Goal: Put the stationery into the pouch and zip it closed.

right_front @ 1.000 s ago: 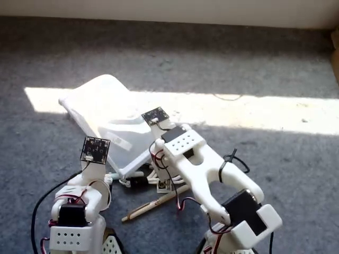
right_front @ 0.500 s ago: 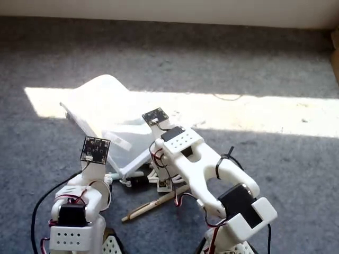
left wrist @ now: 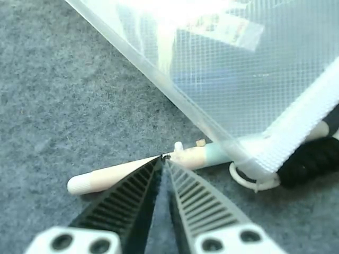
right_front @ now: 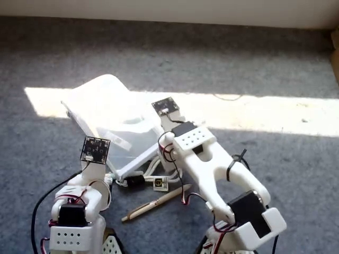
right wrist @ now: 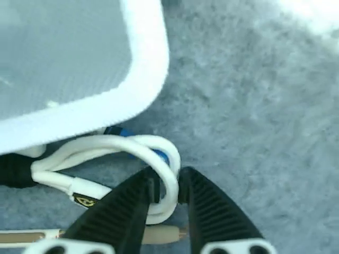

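right gripper (right wrist: 168,174) pinched cable loop (right wrist: 106,144) narrowly, likely to lift it | left gripper (left wrist: 163,157) sat nearly closed, empty, tips at pen (left wrist: 122,173) by pouch (left wrist: 228,69)

Both arms are white plastic shells, left arm (right_front: 74,211) & right arm (right_front: 212,169), w/ blk motor blocks (right_front: 246,209) set in. Red & blk wires (right_front: 74,198) loop at the joints, thick blk cable (right_front: 38,211) by the left base, blk cable tie (right_front: 235,159) on the right arm. Plates (right_front: 193,138) w/ rows of small holes. Small blk circuit boards (right_front: 95,149) on the wrists. On left gripper (left wrist: 164,159) & right gripper (right wrist: 167,177): blk ribbed fingers (left wrist: 132,190), white bases w/ dark screw holes (left wrist: 62,242).
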Tool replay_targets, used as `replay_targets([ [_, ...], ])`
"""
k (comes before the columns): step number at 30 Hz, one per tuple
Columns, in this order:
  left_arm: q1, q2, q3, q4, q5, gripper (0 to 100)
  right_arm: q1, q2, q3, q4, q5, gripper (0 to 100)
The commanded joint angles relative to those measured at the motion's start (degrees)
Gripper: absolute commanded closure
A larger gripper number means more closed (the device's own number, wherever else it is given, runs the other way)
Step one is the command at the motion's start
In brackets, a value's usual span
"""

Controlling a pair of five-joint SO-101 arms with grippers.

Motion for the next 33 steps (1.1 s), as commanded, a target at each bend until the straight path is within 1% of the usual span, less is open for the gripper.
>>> replay_targets([
  [1,-0.84,-0.04,1.19,0.26,0.53,99,1.54,-4.53,-0.66,3.12,0.44,95.6],
  [4,-0.84,-0.04,1.19,0.26,0.53,99,1.54,-6.02,-0.22,3.74,2.81,96.4],
  [11,-0.84,-0.04,1.19,0.26,0.53,99,2.24,-6.81,-0.13,3.74,3.25,96.5],
  [18,-0.84,-0.04,1.19,0.26,0.53,99,10.59,-6.99,-0.75,3.82,3.25,98.4],
  [21,-0.84,-0.04,1.19,0.26,0.53,99,12.79,-7.6,-0.75,3.82,3.34,98.4],
  [29,-0.84,-0.04,1.19,0.26,0.53,99,18.77,-20.0,-0.31,3.82,3.52,98.3],
  [33,-0.84,-0.04,1.19,0.26,0.53,99,21.05,-22.99,-0.22,3.82,3.52,98.2],
])
